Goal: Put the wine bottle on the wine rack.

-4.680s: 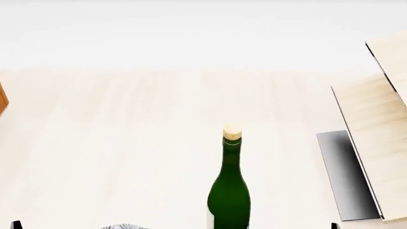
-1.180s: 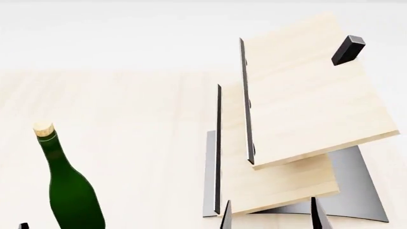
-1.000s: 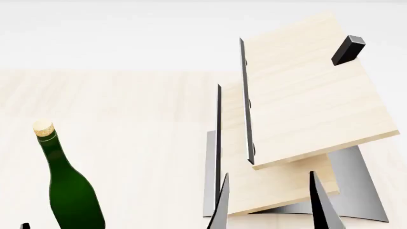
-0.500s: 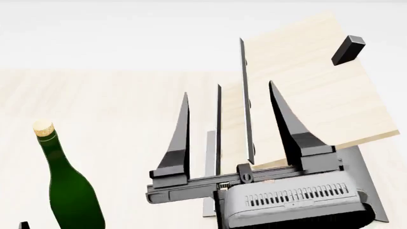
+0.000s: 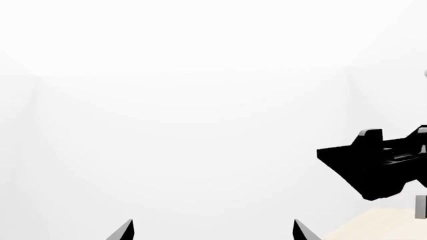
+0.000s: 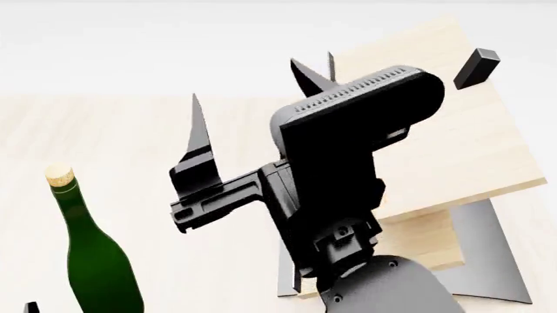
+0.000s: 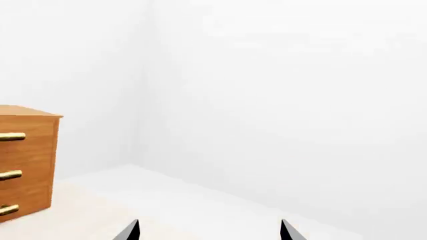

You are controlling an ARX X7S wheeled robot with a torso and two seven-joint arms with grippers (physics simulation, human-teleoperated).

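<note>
While the right gripper [image 6: 252, 98] hangs spread and empty before the wine rack [image 6: 435, 150], the wine bottle [image 6: 91, 261] stands upright, well apart at the left. Bare pale table [image 6: 104, 130] lies between; white walls behind. Left gripper [image 5: 212, 231]: fingertips apart.

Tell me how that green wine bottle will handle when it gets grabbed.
The wine bottle looks like smooth glass, so probably rigid, slippery and breakable. It stands upright, tall and slim with a narrow corked neck, so a sideways nudge could tip it. Being round, it would likely roll once laid down.
</note>
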